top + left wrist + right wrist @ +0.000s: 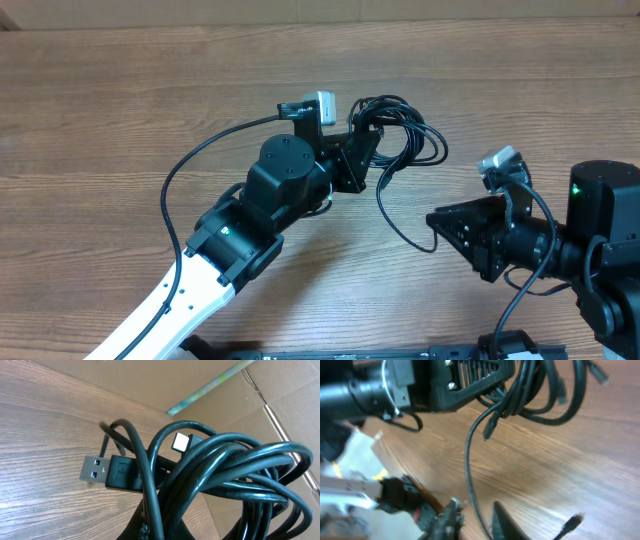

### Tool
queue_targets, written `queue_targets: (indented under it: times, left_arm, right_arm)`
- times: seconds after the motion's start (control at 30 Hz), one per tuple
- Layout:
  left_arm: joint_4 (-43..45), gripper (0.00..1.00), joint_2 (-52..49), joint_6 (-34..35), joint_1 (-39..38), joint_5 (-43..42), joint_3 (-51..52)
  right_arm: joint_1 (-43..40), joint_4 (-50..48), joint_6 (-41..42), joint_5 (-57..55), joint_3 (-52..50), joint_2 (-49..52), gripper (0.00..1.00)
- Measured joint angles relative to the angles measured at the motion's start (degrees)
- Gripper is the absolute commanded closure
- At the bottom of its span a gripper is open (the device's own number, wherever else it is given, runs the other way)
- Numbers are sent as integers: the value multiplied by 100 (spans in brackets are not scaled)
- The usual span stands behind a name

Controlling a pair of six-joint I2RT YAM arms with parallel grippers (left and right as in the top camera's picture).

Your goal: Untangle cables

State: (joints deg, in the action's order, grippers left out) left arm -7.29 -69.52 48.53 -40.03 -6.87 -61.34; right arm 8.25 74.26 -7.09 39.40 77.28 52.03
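We see the left hand [358, 152] clenched on the cables [405, 130], which are bunched into 1 knot of black loops right at its tip, over the far part of the table [120, 100]. From that hand's own camera the loops fill most of the view and cross over each other many times. 1 USB plug [96, 471] with a silver end sticks out of the knot on the left, pointing sideways over the wood. A second, pale plug face [181, 441] shows just above the loops. In the right wrist view the loops hang down under the left hand. We cannot tell whether the lowest of them touch the table.

1 strand [385, 205] leaves the knot and curves away from the left hand, to the right and toward the arms' bases, until it reaches the right hand [437, 230]. That hand sits to the right of the left hand and nearer the bases, well apart from the knot. Its 2 fingers [449, 520] stand apart, released, and the strand runs down between them without being pinched. 1 small plug end [572, 521] shows over the wood just beside those fingers, on the side away from the left hand.
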Motion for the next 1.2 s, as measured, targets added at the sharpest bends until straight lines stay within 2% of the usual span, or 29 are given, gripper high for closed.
queue_targets:
  times: [0.03,0.07,0.1,0.17,0.37,0.6,0.67,0.73,0.8,0.83,1.07,1.2]
  left_arm:
    - [0,96,0,-96,0,-33,0]
    - [-2,96,0,-236,0,-92,0]
    - [-7,96,0,-365,0,-155,0]
    - [-87,96,0,-695,0,-361,0]
    - [-365,96,0,-1115,0,-741,0]
    - [-330,96,0,-1276,0,-1180,0]
    - [-240,96,0,-1294,0,-1305,0]
    - [-131,96,0,-1300,0,-1421,0]
    - [-81,96,0,-1303,0,-1493,0]
    - [-83,96,0,-1305,0,-1508,0]
    - [-90,96,0,-1309,0,-1484,0]
    - [-87,96,0,-964,-11,-1217,0]
  right_arm:
    - [0,-24,-4,-83,0,-2,22]
    - [0,-48,-9,-168,0,0,8]
    - [0,-74,-15,-247,0,0,2]
    - [0,-170,-22,-470,0,0,0]
    - [0,-461,-39,-837,0,0,2]
    - [0,-601,-42,-940,0,0,30]
    - [0,-605,-63,-938,0,0,42]
    - [0,-584,-96,-931,0,0,57]
    - [0,-570,-55,-901,0,0,87]
    - [0,-575,-48,-879,0,0,96]
    - [0,-470,-44,-638,0,0,96]
    - [0,-258,-42,-586,0,0,96]
